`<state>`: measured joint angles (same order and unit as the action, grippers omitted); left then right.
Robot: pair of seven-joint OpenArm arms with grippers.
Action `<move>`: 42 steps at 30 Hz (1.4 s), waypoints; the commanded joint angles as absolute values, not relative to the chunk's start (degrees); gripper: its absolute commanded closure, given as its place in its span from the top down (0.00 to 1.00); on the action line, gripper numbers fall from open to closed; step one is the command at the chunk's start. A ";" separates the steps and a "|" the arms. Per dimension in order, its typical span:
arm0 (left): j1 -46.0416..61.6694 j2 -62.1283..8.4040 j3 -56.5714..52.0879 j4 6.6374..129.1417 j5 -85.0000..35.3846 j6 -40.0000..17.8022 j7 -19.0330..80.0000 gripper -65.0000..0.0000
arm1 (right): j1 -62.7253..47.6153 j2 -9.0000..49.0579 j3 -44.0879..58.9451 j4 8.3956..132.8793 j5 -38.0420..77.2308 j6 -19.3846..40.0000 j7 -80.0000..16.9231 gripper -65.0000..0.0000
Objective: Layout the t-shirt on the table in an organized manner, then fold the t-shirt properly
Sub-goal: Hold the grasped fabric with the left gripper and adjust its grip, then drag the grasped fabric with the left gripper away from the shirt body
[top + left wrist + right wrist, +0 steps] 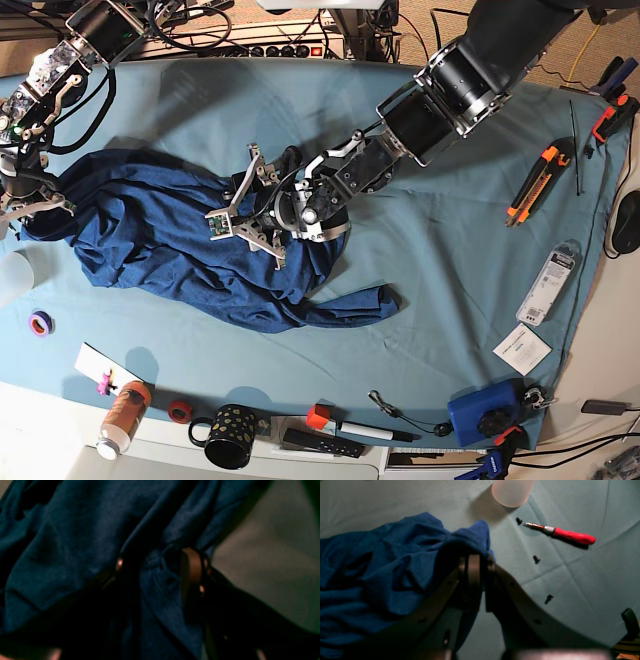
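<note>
The dark navy t-shirt [150, 250] lies crumpled on the left half of the teal-covered table [450, 250]. My left gripper [250, 215] sits on its rumpled middle. In the left wrist view the jaws [155, 558] stand apart, with a fold of the t-shirt [75, 542] bunched between them and draped round one finger [191, 565]. At the shirt's left end is my right gripper [30, 205]. The right wrist view shows it [480, 557] shut on an edge of the t-shirt [370, 567], which hoods the fingertips well above the table [582, 580].
A red screwdriver [570, 536], small black screws [536, 559] and a translucent cup [512, 492] lie near the right gripper. An orange knife [530, 185], a packet [550, 283] and a white card [520, 350] are on the right. A mug [228, 435], a bottle [122, 415] and a blue box [485, 415] line the front edge.
</note>
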<state>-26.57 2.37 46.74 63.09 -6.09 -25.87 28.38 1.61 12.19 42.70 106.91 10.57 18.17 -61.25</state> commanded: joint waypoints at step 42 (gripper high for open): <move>-25.82 -16.36 46.59 95.64 -14.15 -21.80 42.94 0.00 | 2.35 13.13 42.81 107.83 32.34 24.97 -69.84 0.00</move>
